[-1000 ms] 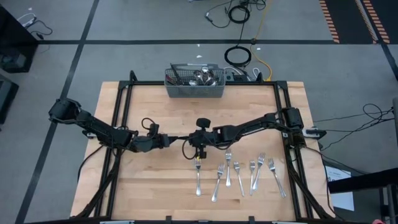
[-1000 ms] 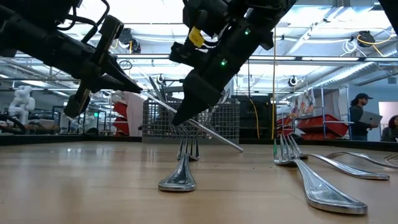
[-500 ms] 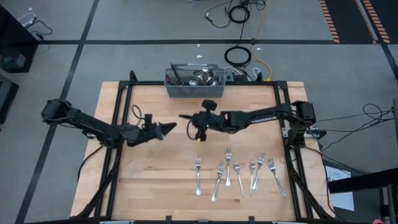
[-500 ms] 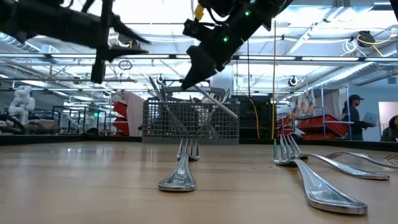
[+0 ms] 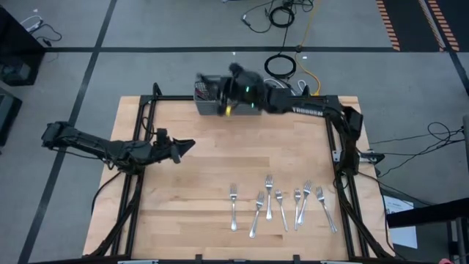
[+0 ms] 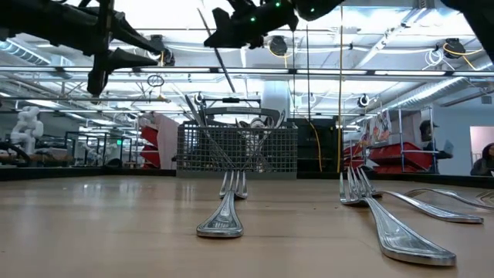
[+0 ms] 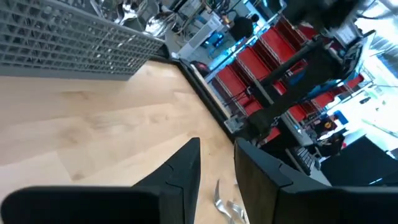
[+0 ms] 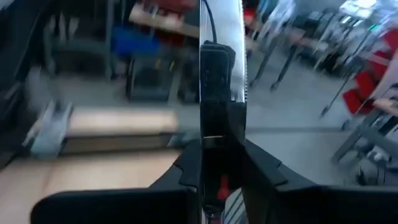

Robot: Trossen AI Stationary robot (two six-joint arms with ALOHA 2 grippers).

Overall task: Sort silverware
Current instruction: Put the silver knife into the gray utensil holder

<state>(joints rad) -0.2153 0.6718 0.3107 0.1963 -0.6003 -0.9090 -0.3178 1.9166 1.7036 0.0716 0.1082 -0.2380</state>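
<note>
Hovering over the far basket [image 5: 229,97], our right gripper [image 5: 220,89] pinches a knife [image 8: 221,68] while our left gripper [image 5: 189,146], jaws slightly spread, waits mid-left; seven forks [image 5: 281,203] lie near-right.

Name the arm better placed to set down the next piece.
Right: its gripper holds a slim utensil above the basket. The left gripper is open and empty, off at the table's left.
</note>
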